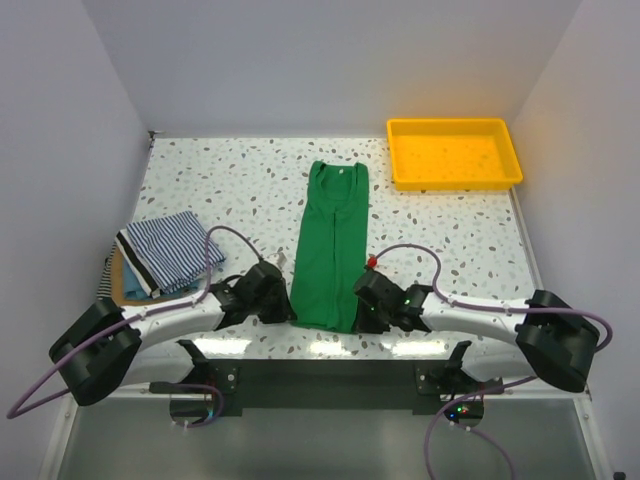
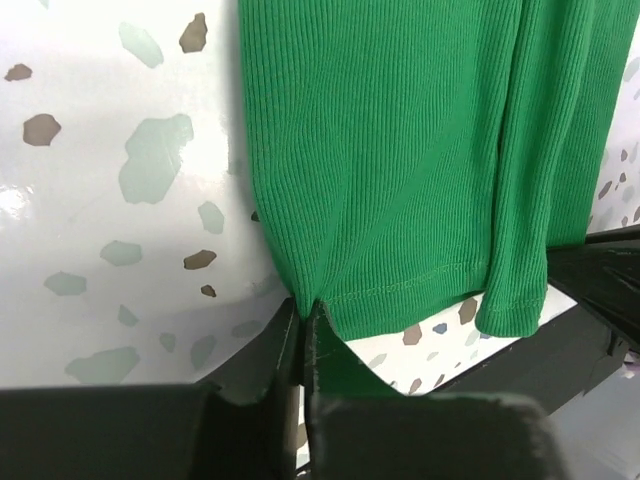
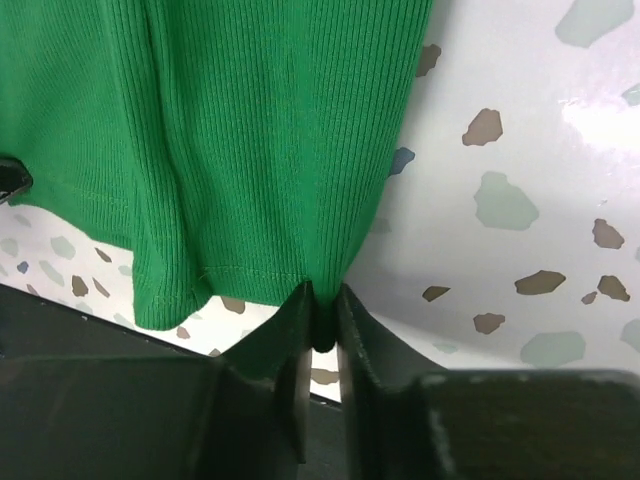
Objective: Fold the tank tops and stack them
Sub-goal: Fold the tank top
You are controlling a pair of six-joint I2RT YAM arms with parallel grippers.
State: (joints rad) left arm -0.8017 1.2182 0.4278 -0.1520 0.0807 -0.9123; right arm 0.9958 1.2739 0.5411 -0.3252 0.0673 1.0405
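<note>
Green tank top (image 1: 330, 245) has its near hem corners clamped by left hand (image 2: 303, 318) and right hand (image 3: 322, 312); lift both evenly toward the far edge of the counter (image 1: 220, 180).

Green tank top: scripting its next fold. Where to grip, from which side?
Its two near hem corners, from the near edge: the green tank top lies flat and narrow, hem nearest; left pincer and right pincer pinch there.

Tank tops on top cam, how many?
5: green tank top flat mid-table, near hem pinched by left claw and right claw. Left stack: thin-striped top uppermost, with edges of bold-striped top, blue top and tan top beneath. More may be hidden.
</note>
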